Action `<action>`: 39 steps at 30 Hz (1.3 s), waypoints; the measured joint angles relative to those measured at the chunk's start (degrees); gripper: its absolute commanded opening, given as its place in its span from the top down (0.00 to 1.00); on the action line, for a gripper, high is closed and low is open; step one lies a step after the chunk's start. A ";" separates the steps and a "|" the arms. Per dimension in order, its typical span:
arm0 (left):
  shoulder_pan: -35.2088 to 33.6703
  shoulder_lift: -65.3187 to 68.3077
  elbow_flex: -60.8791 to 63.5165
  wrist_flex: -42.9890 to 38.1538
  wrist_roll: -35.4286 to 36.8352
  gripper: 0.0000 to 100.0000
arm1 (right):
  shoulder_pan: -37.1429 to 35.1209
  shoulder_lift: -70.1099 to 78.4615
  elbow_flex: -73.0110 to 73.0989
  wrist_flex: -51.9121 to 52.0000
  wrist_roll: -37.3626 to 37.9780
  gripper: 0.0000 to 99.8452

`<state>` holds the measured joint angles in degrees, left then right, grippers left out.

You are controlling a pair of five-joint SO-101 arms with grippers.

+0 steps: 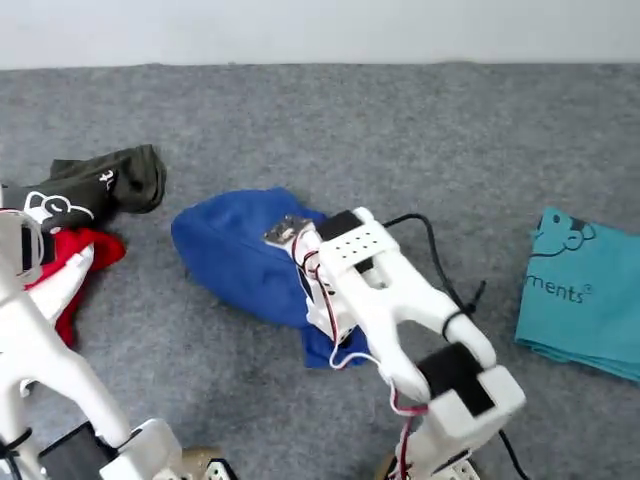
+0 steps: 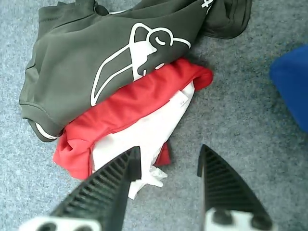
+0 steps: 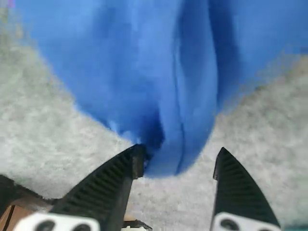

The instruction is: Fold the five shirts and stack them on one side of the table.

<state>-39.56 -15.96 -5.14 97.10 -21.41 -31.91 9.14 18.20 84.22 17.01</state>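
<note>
The task is judged to be about half done. Five shirts can be counted, but only one stack has been begun.

The fingers of the right gripper (image 3: 179, 151) are held apart, and nothing is clamped. The lower edge of the blue shirt (image 3: 144, 62) is seen just beyond the fingertips and partly between them, with one tip touching or almost touching the cloth. This shirt lies bunched with deep creases in the middle of the grey table (image 1: 400, 130), so its folding is judged as not finished.

The fingers of the left gripper (image 2: 169, 150) are also held apart and are empty. Just beyond one fingertip a white shirt (image 2: 139, 139) is found, with the red shirt (image 2: 130, 106) over it and the dark green shirt (image 2: 96, 53) on top, farther from the fingers. The three are laid one over another, but the pile is loose: the edges are not matched and a corner of the white one sticks out toward the fingers. It may need to be tidied.

A teal shirt (image 1: 585, 295) is seen flat and apparently folded, well apart from both grippers, at the far side from the pile. It is judged that it has to be carried across, as well as the blue one, before one stack is made.

As for obstacles, the black cable (image 1: 432, 250) of the right arm hangs in a loop beside the arm and could be caught in the cloth. The right arm itself covers part of the blue shirt in the high view.
</note>
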 measured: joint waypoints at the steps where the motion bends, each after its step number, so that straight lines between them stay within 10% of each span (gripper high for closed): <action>1: 0.00 0.00 0.00 0.00 0.00 0.80 | 0.00 1.49 0.00 -0.97 0.00 0.86; 9: 0.00 0.00 0.00 0.00 0.00 0.86 | 3.69 4.57 -8.53 1.67 1.67 0.99; 24: 0.00 0.00 0.00 0.00 0.00 0.86 | 16.70 1.85 -52.22 16.26 33.58 0.99; 39: 8.18 0.00 0.00 0.00 0.00 0.86 | 16.53 -8.44 -22.51 16.35 38.68 0.99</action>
<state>-31.38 -15.96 -5.14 97.10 -21.41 -15.38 0.70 -4.31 100.57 55.69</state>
